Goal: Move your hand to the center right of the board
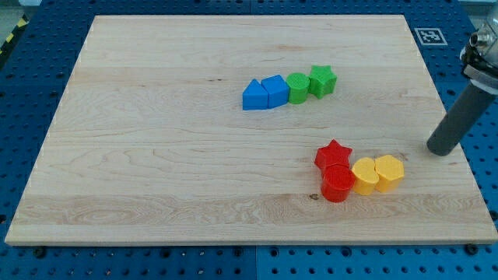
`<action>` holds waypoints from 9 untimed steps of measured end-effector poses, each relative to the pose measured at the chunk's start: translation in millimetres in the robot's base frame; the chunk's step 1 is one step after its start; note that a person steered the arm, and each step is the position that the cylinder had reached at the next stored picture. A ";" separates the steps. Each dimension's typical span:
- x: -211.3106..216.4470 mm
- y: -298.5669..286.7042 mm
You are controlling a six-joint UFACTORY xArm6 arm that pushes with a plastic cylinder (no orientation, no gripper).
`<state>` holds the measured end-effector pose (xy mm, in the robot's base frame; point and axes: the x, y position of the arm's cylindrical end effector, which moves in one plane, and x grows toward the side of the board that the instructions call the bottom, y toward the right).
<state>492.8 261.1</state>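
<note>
My rod comes down from the view's upper right and my tip (441,148) rests on the wooden board (156,155) near its right edge, about mid height. It touches no block. To the tip's lower left sit a red star (333,154), a red cylinder (338,184), a yellow block (363,176) and a yellow hexagon (389,171), packed together. Higher up, near the board's middle, a row holds two blue blocks (254,95) (275,90), a green cylinder (297,87) and a green star (321,80).
The board lies on a blue perforated table (31,93). A white marker tag (429,36) sits off the board's top right corner.
</note>
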 end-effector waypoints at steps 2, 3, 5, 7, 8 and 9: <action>-34.9 0.0; -58.7 -0.4; -74.9 -1.9; -100.8 -1.9; -116.8 -1.9; -131.7 -1.9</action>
